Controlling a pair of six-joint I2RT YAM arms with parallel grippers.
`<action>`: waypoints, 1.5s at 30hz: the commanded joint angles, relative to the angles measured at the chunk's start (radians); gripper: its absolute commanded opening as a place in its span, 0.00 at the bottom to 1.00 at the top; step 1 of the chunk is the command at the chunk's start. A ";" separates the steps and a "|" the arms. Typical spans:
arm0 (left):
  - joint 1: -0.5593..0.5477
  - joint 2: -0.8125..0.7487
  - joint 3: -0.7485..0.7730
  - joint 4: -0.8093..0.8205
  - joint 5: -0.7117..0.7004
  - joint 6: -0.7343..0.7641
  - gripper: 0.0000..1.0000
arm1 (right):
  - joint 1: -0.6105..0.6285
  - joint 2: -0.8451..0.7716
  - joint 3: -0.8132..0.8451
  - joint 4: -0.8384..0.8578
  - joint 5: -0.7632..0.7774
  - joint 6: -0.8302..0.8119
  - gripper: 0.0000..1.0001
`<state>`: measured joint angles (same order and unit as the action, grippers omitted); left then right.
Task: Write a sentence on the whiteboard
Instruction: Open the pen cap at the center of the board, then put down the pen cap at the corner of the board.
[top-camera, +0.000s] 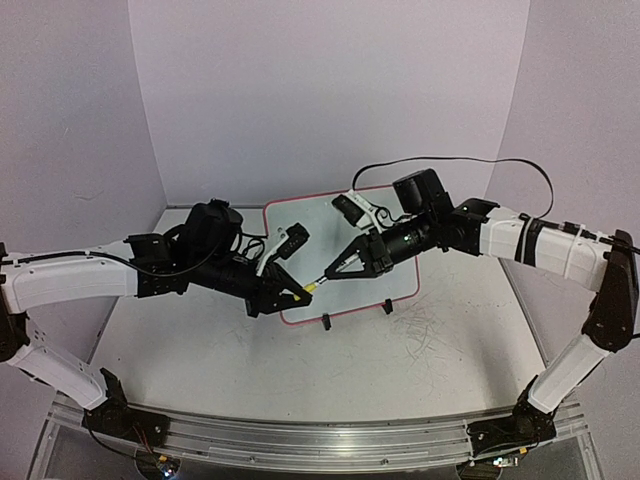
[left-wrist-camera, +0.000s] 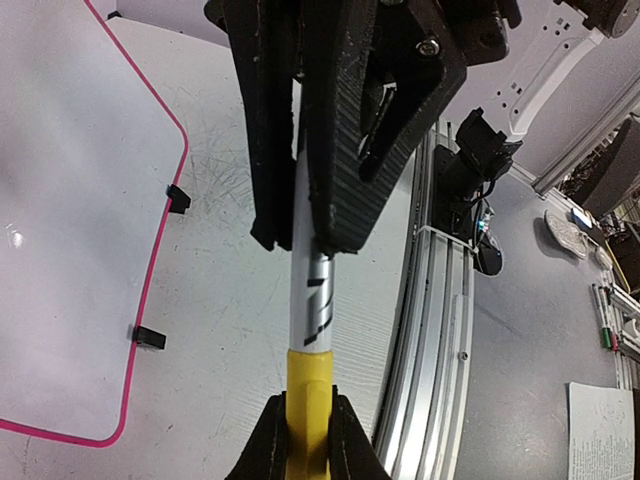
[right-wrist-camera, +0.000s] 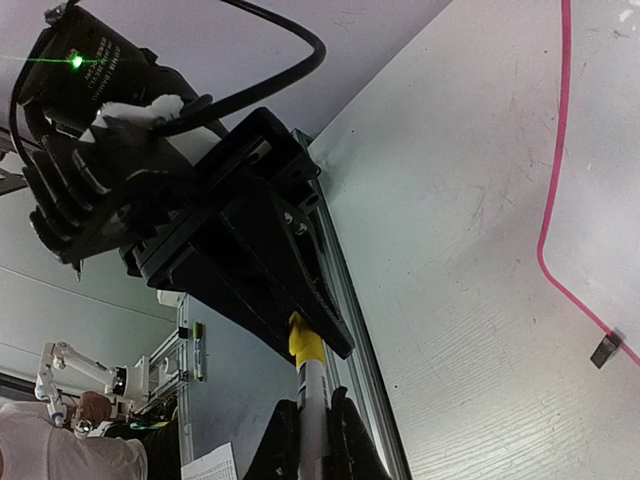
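The whiteboard (top-camera: 320, 215), white with a pink-red rim, stands at the back middle of the table; it also shows as whiteboard (left-wrist-camera: 70, 250) and whiteboard (right-wrist-camera: 610, 150). The sentence is out of view. In front of the board a marker (top-camera: 313, 284) is held in the air between both arms. My left gripper (top-camera: 298, 294) (left-wrist-camera: 307, 410) is shut on its yellow cap (left-wrist-camera: 308, 385). My right gripper (top-camera: 330, 270) (right-wrist-camera: 312, 410) is shut on the white barrel (right-wrist-camera: 311, 385), just behind the cap (right-wrist-camera: 303, 343). The two grippers face each other tip to tip.
The board's black stand feet (top-camera: 325, 321) rest on the table in front of it. Grey scribble marks (top-camera: 430, 335) cover the table at the right. An aluminium rail (top-camera: 300, 440) runs along the near edge. A black cable (top-camera: 450, 160) loops behind the right arm.
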<state>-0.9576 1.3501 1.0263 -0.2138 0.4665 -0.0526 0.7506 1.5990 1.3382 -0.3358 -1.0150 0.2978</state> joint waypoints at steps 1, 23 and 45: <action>0.028 -0.100 -0.051 0.007 -0.117 0.012 0.00 | -0.076 -0.071 -0.046 0.044 -0.086 -0.034 0.00; 0.116 -0.355 -0.319 -0.051 -0.794 -0.506 0.00 | -0.386 -0.535 -0.302 0.193 0.431 0.010 0.00; 0.167 0.090 -0.348 0.045 -0.785 -0.635 0.00 | -0.388 -0.659 -0.436 0.516 0.586 0.155 0.00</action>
<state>-0.7921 1.3986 0.6358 -0.2172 -0.3103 -0.7052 0.3645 0.9951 0.9050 0.0818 -0.5220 0.4423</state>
